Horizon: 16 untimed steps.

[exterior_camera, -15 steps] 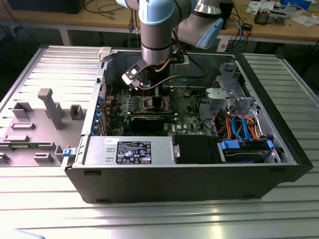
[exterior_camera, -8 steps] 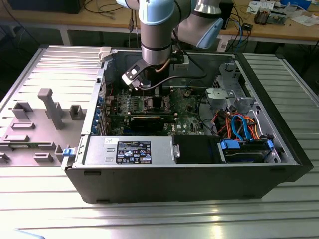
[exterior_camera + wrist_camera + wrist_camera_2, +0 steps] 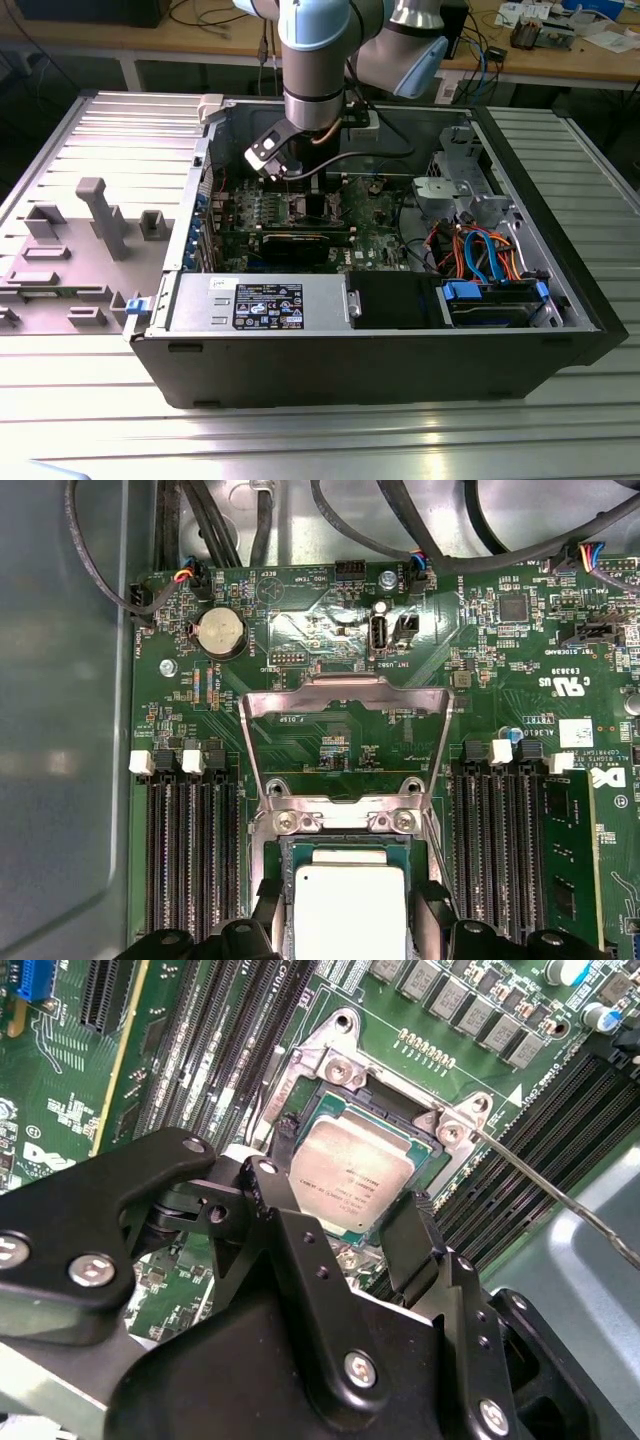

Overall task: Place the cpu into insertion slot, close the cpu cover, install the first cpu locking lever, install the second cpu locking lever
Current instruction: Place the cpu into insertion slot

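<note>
- Computer case (image 3: 380,370), centre of exterior view.
- Power supply (image 3: 265,303), lower centre.
- Grey fixture tray (image 3: 60,300), exterior view's left.
- Orange and blue cables (image 3: 485,250), exterior view's right.

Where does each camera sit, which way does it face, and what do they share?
Exterior view: off the arm, looking down into the computer case; the arm shows.
Second wrist view: on the arm, angled at the cpu; gripper shows.
First wrist view: on the arm, facing the open cpu cover; gripper shows.
Both wrist views share cpu and gripper.
</note>
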Available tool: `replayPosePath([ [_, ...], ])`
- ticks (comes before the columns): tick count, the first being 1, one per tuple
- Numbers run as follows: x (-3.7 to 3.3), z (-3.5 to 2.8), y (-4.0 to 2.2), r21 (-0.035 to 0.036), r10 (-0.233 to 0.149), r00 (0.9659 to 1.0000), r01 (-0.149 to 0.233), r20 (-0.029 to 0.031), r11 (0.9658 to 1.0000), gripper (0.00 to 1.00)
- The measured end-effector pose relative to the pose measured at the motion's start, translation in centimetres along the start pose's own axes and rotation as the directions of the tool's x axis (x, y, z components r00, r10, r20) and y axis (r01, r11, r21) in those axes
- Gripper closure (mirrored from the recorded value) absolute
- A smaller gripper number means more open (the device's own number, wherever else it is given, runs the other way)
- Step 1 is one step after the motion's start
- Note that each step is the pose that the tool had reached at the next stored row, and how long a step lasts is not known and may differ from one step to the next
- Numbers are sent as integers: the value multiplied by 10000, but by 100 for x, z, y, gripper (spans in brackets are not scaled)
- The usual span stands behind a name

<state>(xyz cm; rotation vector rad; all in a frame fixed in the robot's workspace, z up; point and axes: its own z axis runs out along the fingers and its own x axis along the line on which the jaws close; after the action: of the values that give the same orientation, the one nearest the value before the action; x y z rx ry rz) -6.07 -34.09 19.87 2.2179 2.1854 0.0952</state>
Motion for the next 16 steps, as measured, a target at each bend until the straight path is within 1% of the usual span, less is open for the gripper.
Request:
replayPosePath([
  [7, 27, 1, 12, 1, -13, 10000, 13, 0, 10000, 38],
  [13, 28, 1, 12, 1, -13, 10000, 13, 0, 10000, 38],
  [16, 28, -13, 13, 4, -13, 10000, 13, 1, 10000, 38],
])
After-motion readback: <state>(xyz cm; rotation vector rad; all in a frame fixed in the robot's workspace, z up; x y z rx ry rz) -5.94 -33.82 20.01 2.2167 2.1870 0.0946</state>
